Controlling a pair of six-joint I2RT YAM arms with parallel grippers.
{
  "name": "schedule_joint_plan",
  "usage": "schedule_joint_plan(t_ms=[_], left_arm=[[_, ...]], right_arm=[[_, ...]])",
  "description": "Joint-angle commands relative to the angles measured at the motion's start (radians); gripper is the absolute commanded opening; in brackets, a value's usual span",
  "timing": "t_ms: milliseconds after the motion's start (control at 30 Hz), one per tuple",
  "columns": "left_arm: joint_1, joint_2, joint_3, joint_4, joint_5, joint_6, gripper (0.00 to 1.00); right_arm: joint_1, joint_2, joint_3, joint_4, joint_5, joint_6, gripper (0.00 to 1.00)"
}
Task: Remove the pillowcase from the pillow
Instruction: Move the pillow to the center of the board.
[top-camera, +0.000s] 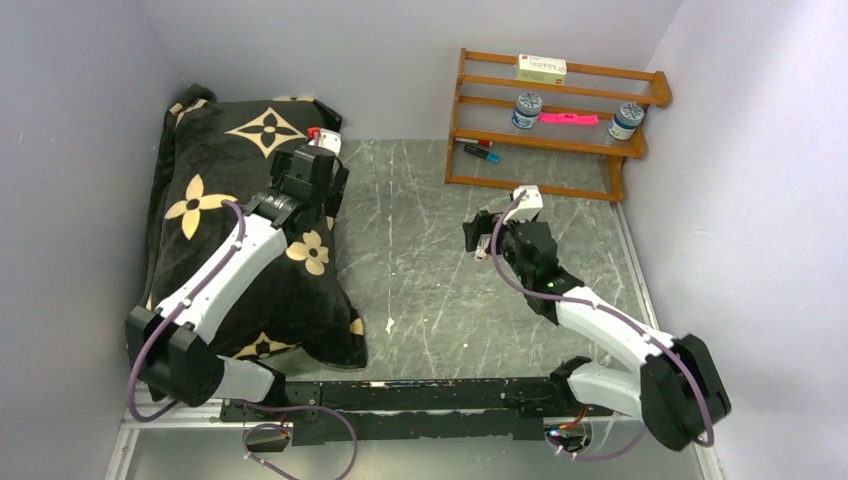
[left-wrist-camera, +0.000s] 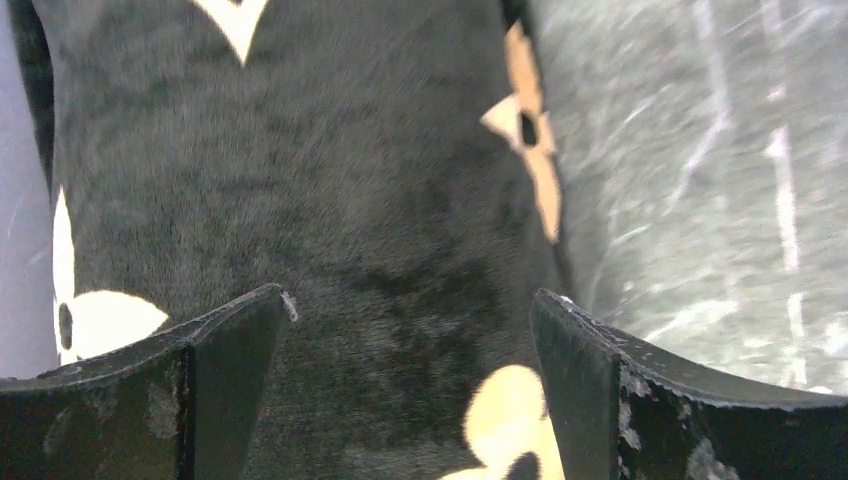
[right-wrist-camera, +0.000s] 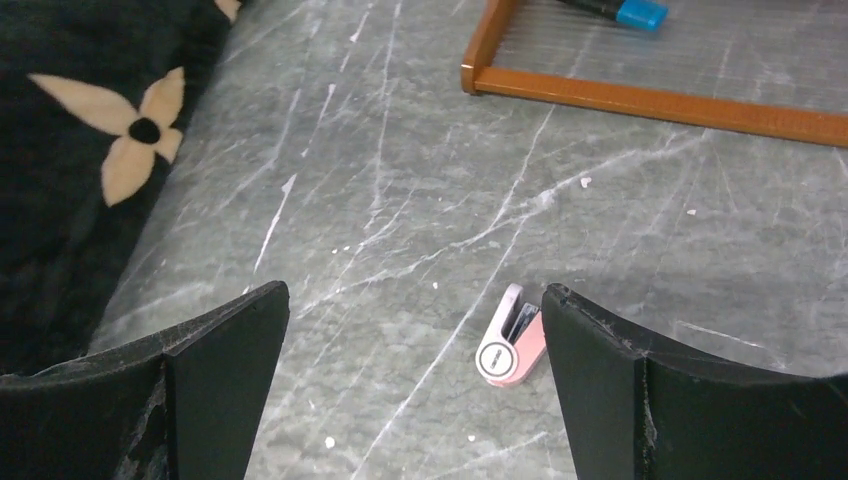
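Note:
The black plush pillowcase (top-camera: 215, 160) with tan flower and star motifs lies along the left side of the table and fully covers the pillow; no white pillow shows. My left gripper (top-camera: 318, 175) hovers open over the cover's right part. In the left wrist view its fingers straddle black fabric (left-wrist-camera: 350, 180) without touching it, the gripper (left-wrist-camera: 410, 310) empty. My right gripper (top-camera: 480, 235) is open and empty above the bare table middle (right-wrist-camera: 415, 300). The cover's edge shows at the left of the right wrist view (right-wrist-camera: 60, 200).
A small pink clip-like object (right-wrist-camera: 512, 348) lies on the grey marble table (top-camera: 420, 270) by my right finger. A wooden rack (top-camera: 550, 185) at the back right holds a box, two jars and markers. Walls close in on the left, back and right.

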Motion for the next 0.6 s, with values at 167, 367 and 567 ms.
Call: schedule_joint_plan(t_ms=[167,367,567], left_arm=[[0.089,0.107,0.159,-0.277,-0.076,-0.176,0.98],[0.122,-0.009,0.084,-0.205,-0.047,-0.249,0.98],[0.135,-0.031,0.106,-0.205,0.005,-0.244,0.97]], right_arm=[[0.001,-0.202,-0.094,0.081,-0.073,-0.086,1.0],[0.002,-0.216,-0.112,0.105,-0.095,-0.089,1.0],[0.001,-0.241,-0.138,0.127,-0.115,-0.098,1.0]])
